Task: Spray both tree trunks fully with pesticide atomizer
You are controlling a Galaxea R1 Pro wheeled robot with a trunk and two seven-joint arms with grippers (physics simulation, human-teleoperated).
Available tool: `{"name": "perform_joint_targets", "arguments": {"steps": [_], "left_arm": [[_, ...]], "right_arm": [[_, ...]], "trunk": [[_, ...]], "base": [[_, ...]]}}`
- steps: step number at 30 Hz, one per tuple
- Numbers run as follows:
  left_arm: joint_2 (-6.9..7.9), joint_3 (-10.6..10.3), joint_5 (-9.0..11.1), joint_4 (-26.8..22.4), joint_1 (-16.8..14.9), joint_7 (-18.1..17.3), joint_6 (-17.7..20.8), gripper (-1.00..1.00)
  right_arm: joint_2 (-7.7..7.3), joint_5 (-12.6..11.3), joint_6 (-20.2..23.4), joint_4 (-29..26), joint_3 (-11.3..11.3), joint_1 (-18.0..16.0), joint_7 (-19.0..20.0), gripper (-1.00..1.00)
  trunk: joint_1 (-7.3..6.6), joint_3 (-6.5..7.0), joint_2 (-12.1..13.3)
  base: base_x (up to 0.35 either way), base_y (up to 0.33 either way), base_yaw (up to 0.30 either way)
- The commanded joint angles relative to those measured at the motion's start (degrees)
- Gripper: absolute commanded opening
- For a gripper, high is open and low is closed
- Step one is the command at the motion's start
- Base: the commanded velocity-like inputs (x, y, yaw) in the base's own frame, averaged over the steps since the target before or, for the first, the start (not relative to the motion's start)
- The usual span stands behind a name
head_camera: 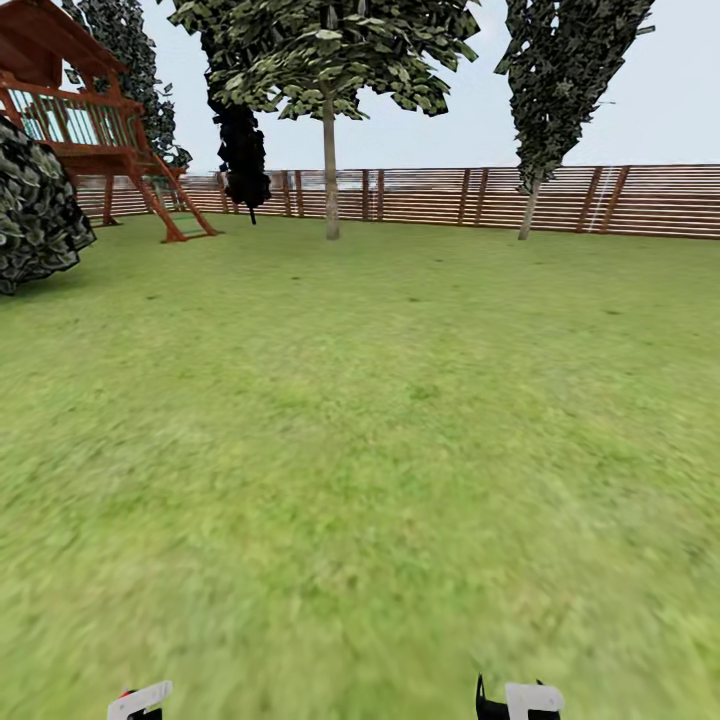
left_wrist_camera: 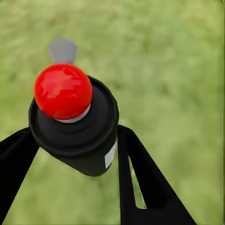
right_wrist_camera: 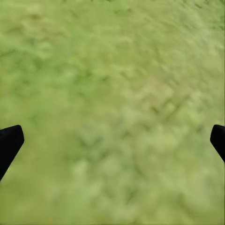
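The pesticide atomizer (left_wrist_camera: pixel 75 126), a dark bottle with a round red top, sits between the black fingers of my left gripper (left_wrist_camera: pixel 77 154), which is shut on it. In the head view that gripper (head_camera: pixel 140 700) peeks over the bottom edge with a speck of red beside it. My right gripper (right_wrist_camera: pixel 115 140) is open over bare grass, its fingertips far apart; it also shows low in the head view (head_camera: pixel 520 700). One tree (head_camera: pixel 330 60) with blocky green leaves stands far ahead by the fence, its pale bare trunk (head_camera: pixel 330 180) straight. The second such tree is out of view.
Green lawn (head_camera: pixel 380 420) stretches ahead to a brown slat fence (head_camera: pixel 600 200). A red wooden play tower (head_camera: pixel 90 120) and a dark bush (head_camera: pixel 35 210) stand at the far left. Dark narrow trees (head_camera: pixel 560 90) rise along the fence.
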Motion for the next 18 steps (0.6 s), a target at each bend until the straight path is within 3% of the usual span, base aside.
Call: {"name": "perform_joint_targets", "arguments": {"steps": [1,18], "left_arm": [[0.0,0.41,-0.6,0.07,-0.05,0.13,-0.22,-1.0],[-0.01,0.41,-0.6,0.07,-0.05,0.13,-0.22,-1.0]], "right_arm": [[0.01,0.62,-0.06,0.04,-0.33,-0.03,-0.37,1.0],[0.01,0.63,-0.06,0.04,-0.33,-0.03,-0.37,1.0]], "trunk": [[0.03,-0.05,-0.02],[0.03,-0.05,-0.02]], "base": [[0.339,0.0,0.0],[0.339,0.0,0.0]]}}
